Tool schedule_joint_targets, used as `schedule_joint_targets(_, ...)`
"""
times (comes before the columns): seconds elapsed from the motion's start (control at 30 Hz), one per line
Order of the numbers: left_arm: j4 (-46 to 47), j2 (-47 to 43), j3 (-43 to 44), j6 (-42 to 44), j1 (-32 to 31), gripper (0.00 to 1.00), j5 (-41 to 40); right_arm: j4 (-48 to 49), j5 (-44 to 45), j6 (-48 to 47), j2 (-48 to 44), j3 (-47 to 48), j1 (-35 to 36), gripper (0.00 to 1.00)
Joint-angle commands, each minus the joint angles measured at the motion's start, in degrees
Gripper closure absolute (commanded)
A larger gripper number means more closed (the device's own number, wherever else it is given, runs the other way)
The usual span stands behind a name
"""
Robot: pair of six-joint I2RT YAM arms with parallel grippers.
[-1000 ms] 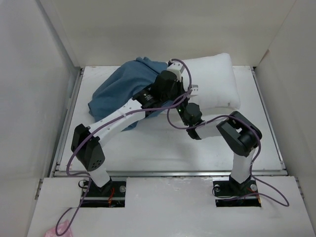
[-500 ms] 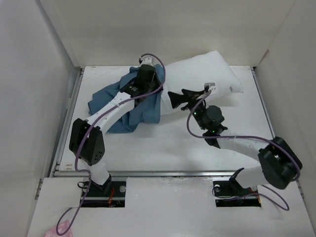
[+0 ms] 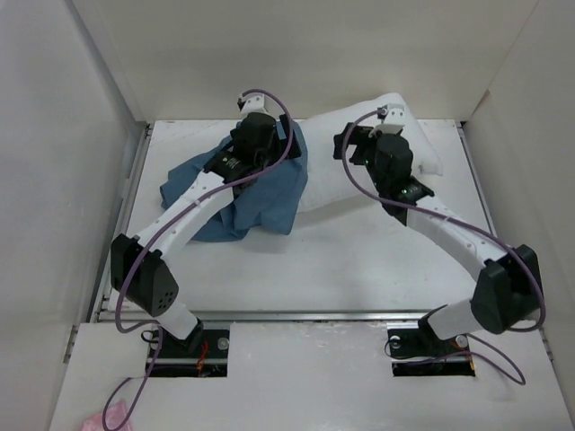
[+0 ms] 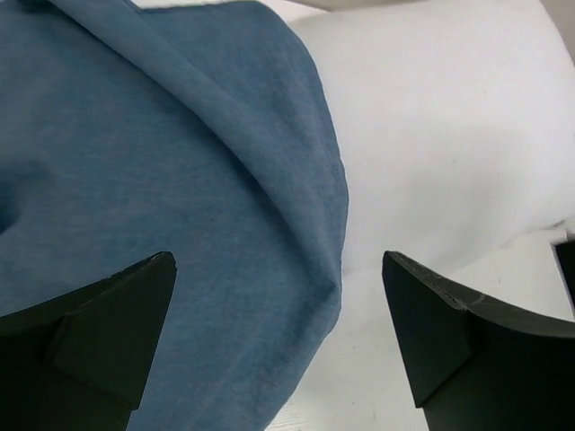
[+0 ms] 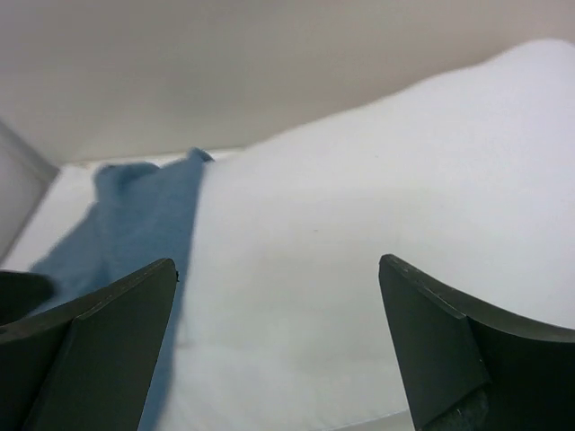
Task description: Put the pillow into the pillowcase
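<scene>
The white pillow lies along the back of the table, and its left end is under the blue pillowcase, which spreads out to the left. My left gripper hovers over the pillowcase's right edge. In the left wrist view it is open, with blue pillowcase on the left and bare pillow on the right below it. My right gripper is above the pillow's middle. It is open with nothing between the fingers, facing the pillow and the pillowcase edge.
White enclosure walls close in the table on the left, back and right. A metal rail runs along the front edge. Purple cables loop off both arms. A pink scrap lies at the bottom left, off the table.
Both grippers went from shut to open. The left arm swung back-left with the pillowcase drawn over the pillow's left end. The right arm reached out and rose over the pillow's middle.
</scene>
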Motion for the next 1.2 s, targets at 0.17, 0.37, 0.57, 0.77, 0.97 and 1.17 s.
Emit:
schedule_joint_targets(0.17,-8.3,8.2,18.6,6.3,1.5,0.0,-6.4,-24.3,-18.7,-6.2,17.5,27.1,-6.9,0.01)
schedule_joint_targets(0.37,-18.4,27.6,42.3,8.6,3.7,0.0,-5.1,-22.9,-14.6,-12.2,26.6,33.7,-6.9,0.01)
schedule_joint_targets(0.57,-17.9,37.2,47.7,7.0,4.2,0.0,-4.4,-20.3,-16.4,-16.4,37.9,38.3,-6.3,0.11)
schedule_joint_targets(0.77,-18.4,39.4,48.8,6.4,4.2,0.36,-5.0,-12.2,-17.3,-11.7,35.2,26.9,-6.3,0.79)
schedule_joint_targets(0.97,-17.3,37.1,46.2,6.4,4.2,0.87,-3.8,11.7,-17.0,-13.5,19.1,2.2,-3.0,1.0)
schedule_joint_targets(1.17,-14.5,29.5,43.3,9.0,1.6,0.9,-3.2,29.7,-4.3,-22.6,8.8,-14.6,7.1,1.0)
